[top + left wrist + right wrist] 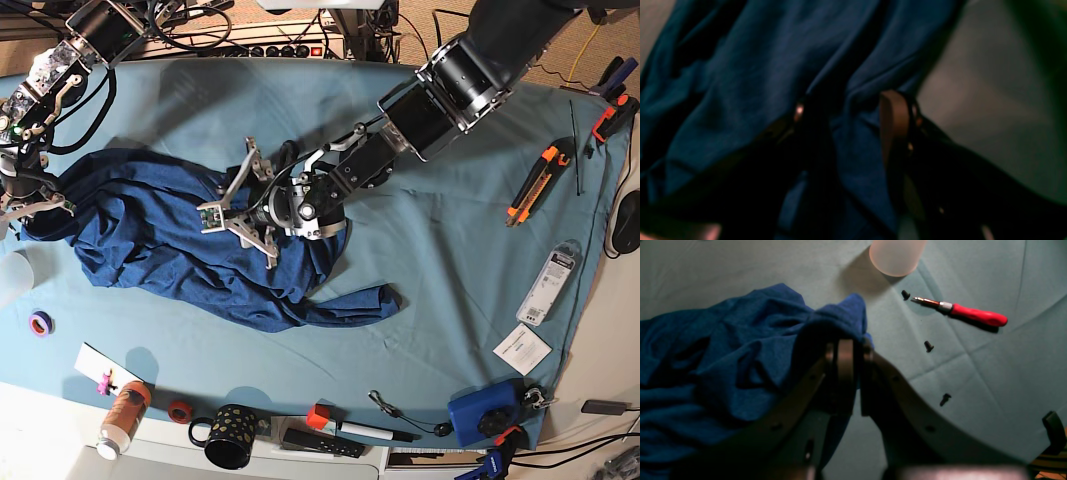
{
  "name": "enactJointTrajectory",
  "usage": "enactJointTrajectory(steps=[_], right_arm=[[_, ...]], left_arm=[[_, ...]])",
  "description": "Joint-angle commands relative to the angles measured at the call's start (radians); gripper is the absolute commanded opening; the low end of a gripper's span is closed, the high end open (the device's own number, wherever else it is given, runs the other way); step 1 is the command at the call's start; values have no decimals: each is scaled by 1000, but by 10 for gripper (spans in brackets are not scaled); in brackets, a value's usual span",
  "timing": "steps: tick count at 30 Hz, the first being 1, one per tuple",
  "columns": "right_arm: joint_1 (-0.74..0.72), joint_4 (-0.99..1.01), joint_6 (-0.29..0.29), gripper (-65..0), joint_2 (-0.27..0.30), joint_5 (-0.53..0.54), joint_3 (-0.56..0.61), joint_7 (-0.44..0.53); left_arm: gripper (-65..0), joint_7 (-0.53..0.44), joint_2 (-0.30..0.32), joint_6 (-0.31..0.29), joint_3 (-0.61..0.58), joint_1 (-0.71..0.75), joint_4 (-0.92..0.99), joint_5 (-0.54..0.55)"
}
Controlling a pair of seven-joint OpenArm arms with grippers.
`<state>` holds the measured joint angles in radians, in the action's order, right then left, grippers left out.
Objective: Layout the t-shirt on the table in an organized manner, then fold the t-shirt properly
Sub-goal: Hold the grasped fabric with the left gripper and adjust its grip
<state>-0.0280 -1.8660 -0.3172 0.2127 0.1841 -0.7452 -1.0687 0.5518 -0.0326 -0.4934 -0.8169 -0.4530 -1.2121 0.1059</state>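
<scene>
Left fingers [893, 113] half buried in blurred t-shirt [750, 76] folds.

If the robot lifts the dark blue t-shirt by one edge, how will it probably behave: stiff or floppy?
Probably floppy: the t-shirt lies in soft, irregular folds on the table and bunches around the left end effector. A lifted edge would likely drape and sag, with the rest dragging behind. It appears light, thin fabric, so it may slide on the smooth cover.
</scene>
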Motion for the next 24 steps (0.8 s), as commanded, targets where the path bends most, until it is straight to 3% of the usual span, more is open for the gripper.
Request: enactJointTrajectory(steps=[1, 11, 15, 24], right_arm=[[-13, -16, 0, -650, 17, 10, -2, 29], [-13, -16, 0, -650, 17, 9, -2, 25], [-13, -16, 0, -650, 17, 9, -2, 25], [-13, -16, 0, -650, 17, 10, -2, 25]], left_arm=[[-386, -22, -14, 4, 4, -29, -11, -6], [-387, -29, -15, 5, 4, -29, 35, -10], [-387, -34, -15, 50, 3, -29, 72, -10], [-396, -37, -18, 53, 3, -29, 109, -19]])
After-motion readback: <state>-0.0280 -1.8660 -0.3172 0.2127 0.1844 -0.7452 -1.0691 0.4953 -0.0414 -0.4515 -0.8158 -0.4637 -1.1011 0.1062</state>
